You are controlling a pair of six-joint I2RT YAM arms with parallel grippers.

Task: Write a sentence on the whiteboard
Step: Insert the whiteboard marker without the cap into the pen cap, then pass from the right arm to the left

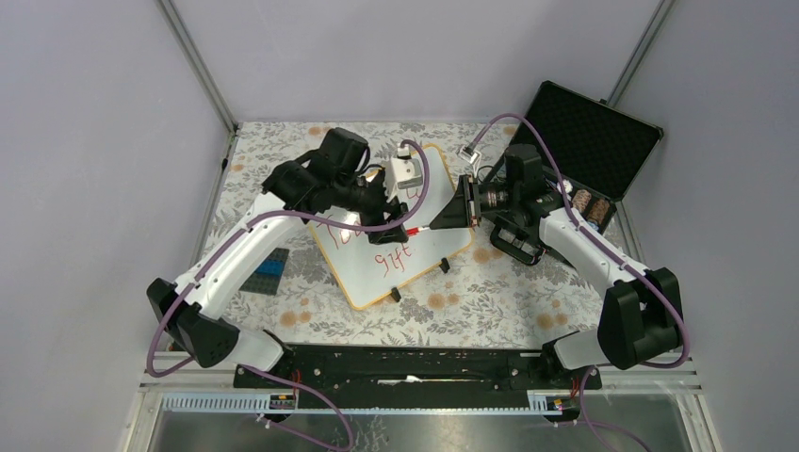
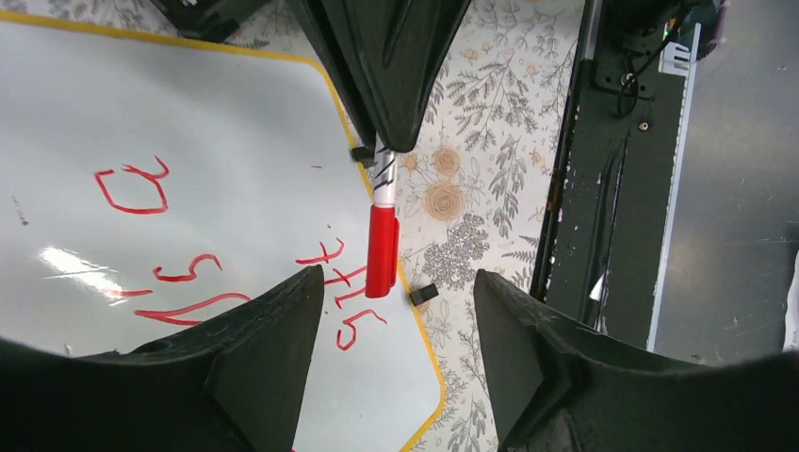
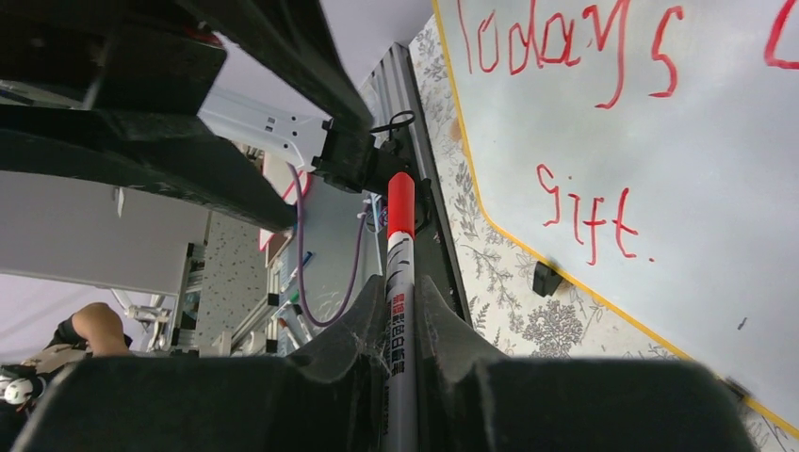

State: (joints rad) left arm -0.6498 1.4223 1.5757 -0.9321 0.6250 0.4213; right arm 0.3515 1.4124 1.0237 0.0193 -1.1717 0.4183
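Observation:
The whiteboard (image 1: 443,247) lies tilted at the table's middle, white with an orange-yellow rim. The sentence (image 1: 391,259) is in red; the right wrist view shows "Today's" (image 3: 565,47) above "gift." (image 3: 589,221). My right gripper (image 1: 450,221) is shut on a white marker (image 3: 400,301) with a red cap (image 2: 382,250) and holds it level above the board's right edge. My left gripper (image 2: 396,282) is open; the cap's tip sits just between its fingertips (image 2: 283,311) without touching. The board (image 2: 236,122) and red strokes (image 2: 344,273) show under it.
A black foam-lined case (image 1: 589,141) stands open at the back right, with small items (image 1: 589,207) at its near end. Blue and black bricks (image 1: 267,271) lie left of the board. Black clip feet (image 2: 424,294) stick out from the rim. A black rail (image 1: 405,363) runs along the near edge.

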